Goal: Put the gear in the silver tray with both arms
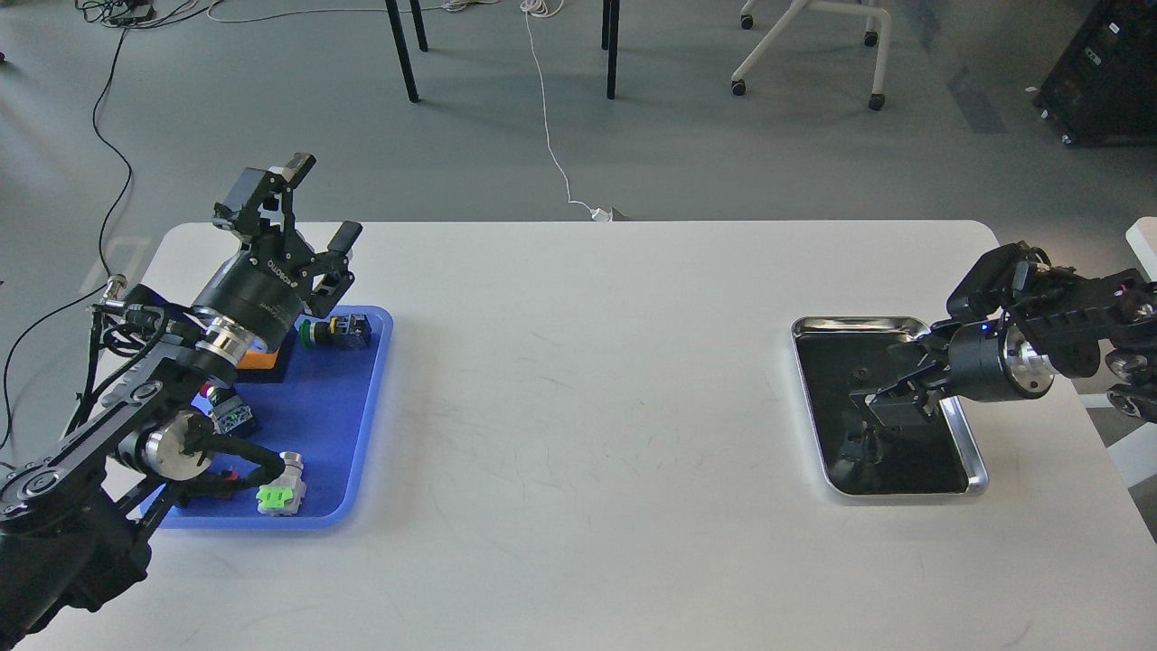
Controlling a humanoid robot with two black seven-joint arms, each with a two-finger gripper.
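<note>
The black jointed left arm (136,425) rises from the lower left, its two-fingered black gripper (321,203) spread wide, pointing up. The black right arm (1076,339) reaches leftward; its dark gripper (890,402) points down-left, fingers indistinct.

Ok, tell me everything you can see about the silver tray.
The silver tray is a rectangular, shiny metal tray with rounded corners, a raised rim and a dark, mirror-like bottom. It lies flat on the white table, on its right side. The right tool is over its middle; contact can't be judged. No gear is clearly visible inside.
</note>
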